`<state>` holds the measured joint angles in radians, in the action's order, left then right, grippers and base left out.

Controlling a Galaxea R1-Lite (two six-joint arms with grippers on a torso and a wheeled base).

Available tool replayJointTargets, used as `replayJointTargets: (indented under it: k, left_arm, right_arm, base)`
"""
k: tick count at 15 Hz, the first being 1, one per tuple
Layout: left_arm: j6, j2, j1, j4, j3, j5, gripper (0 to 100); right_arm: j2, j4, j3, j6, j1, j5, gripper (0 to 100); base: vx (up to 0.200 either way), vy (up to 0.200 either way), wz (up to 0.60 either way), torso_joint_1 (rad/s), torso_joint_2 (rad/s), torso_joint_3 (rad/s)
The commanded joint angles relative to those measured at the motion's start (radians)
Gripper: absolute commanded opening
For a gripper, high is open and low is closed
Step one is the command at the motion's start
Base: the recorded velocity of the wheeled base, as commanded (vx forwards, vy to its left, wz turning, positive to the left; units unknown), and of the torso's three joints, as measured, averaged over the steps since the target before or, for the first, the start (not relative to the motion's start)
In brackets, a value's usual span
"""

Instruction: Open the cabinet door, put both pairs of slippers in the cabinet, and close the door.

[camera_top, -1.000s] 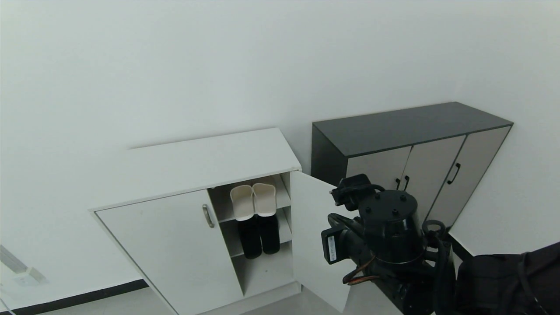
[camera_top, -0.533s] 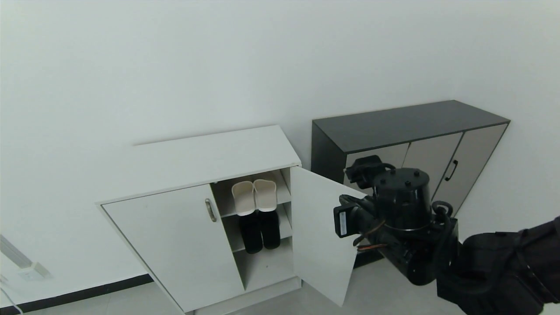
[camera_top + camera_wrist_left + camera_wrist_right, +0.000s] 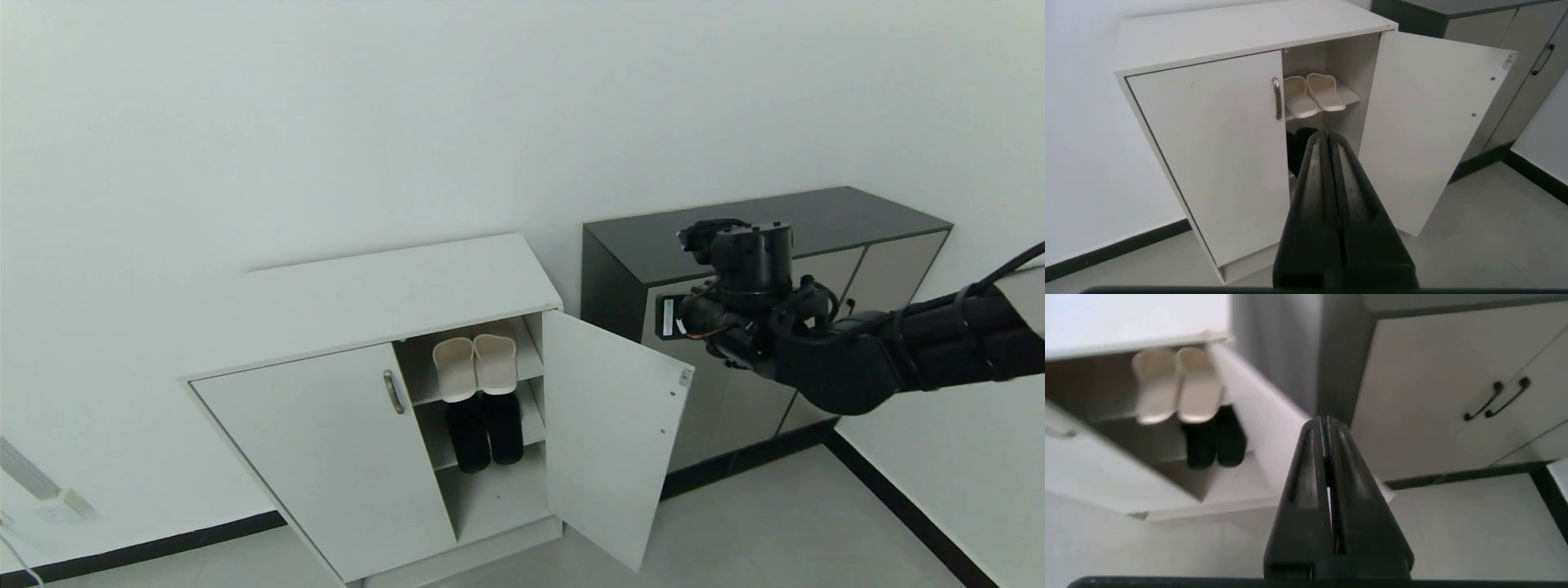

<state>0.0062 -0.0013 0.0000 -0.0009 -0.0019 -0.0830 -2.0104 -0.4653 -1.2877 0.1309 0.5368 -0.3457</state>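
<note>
The white cabinet (image 3: 392, 294) stands against the wall with its right door (image 3: 608, 441) swung wide open and its left door (image 3: 326, 465) shut, a small metal handle (image 3: 393, 392) near that door's inner edge. Both pairs of slippers are inside, in the open right half: the white slippers (image 3: 475, 369) lie side by side on the upper shelf, and the black slippers (image 3: 487, 433) lie side by side on the shelf just below, directly under the white pair. The lowest compartment under them holds nothing that can be made out. Just beside the white cabinet, on the side of the open door, stands a dark cabinet (image 3: 816, 216) with grey doors shut. The right arm (image 3: 898, 351) is held up in front of that dark cabinet, above the open door's outer edge and apart from it. The right gripper (image 3: 1327, 425) has its jaws clenched together on nothing and looks down toward the open door. The left gripper (image 3: 1328, 135) faces the front of the white cabinet, well apart from it, its jaws likewise clenched and holding nothing.
</note>
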Motion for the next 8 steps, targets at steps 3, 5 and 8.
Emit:
replayJointTargets:
  k: [3,5,8]
  left_arm:
    - [0.0,0.001,0.0,0.001,-0.001,0.002,0]
    - [0.0,0.001,0.0,-0.001,0.0,0.0,0]
    - [0.0,0.001,0.0,-0.001,0.0,0.0,0]
  right_arm:
    - [-0.186,0.051,-0.183,0.001,-0.072,0.028,0]
    - [-0.241,0.053,-0.226,0.009,-0.095,0.042,0]
    - [-0.278,0.062,-0.251,0.032,-0.112,0.083,0]
  base:
    - [0.0,0.0,0.0,0.0,0.0,0.0]
    - [0.0,0.0,0.0,0.0,0.0,0.0]
    - [0.0,0.0,0.0,0.0,0.0,0.0]
